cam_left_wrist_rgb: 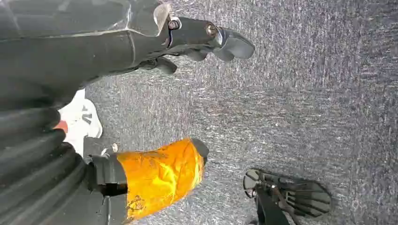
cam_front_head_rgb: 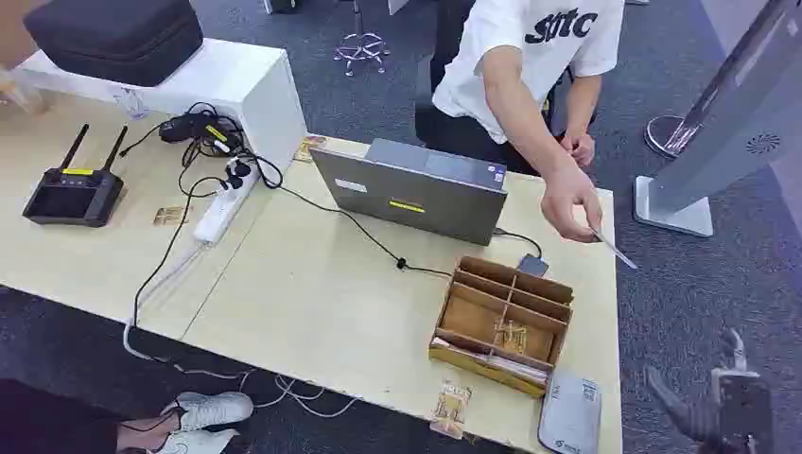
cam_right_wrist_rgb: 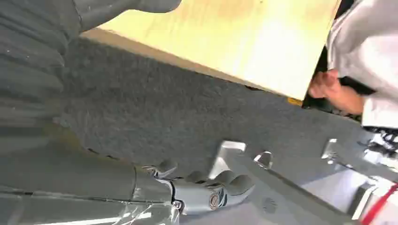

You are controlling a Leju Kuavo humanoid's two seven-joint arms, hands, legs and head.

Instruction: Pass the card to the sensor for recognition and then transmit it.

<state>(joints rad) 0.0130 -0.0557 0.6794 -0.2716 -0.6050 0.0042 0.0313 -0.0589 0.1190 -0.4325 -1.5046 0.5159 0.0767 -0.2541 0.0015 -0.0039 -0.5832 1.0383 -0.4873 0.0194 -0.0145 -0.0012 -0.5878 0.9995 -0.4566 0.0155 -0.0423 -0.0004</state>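
A person in a white shirt leans over the far right of the table and holds a thin pale card (cam_front_head_rgb: 615, 251) out past the table's right edge. A grey flat sensor (cam_front_head_rgb: 570, 416) lies at the table's front right corner. My right hand (cam_front_head_rgb: 719, 402) is low at the right, below the card and beside the table, fingers apart and empty; the right wrist view shows this hand (cam_right_wrist_rgb: 197, 190) over grey carpet with the table edge (cam_right_wrist_rgb: 197, 70) beyond. My left hand (cam_left_wrist_rgb: 141, 47) hangs over the carpet, fingers stretched out, holding nothing.
A wooden divided box (cam_front_head_rgb: 503, 322) stands behind the sensor, with a grey laptop (cam_front_head_rgb: 416, 189) and black cables farther back. A white stand base (cam_front_head_rgb: 673, 213) is on the floor at the right. A small packet (cam_front_head_rgb: 452, 409) lies at the front edge. Someone's white shoes (cam_front_head_rgb: 203, 416) are at lower left.
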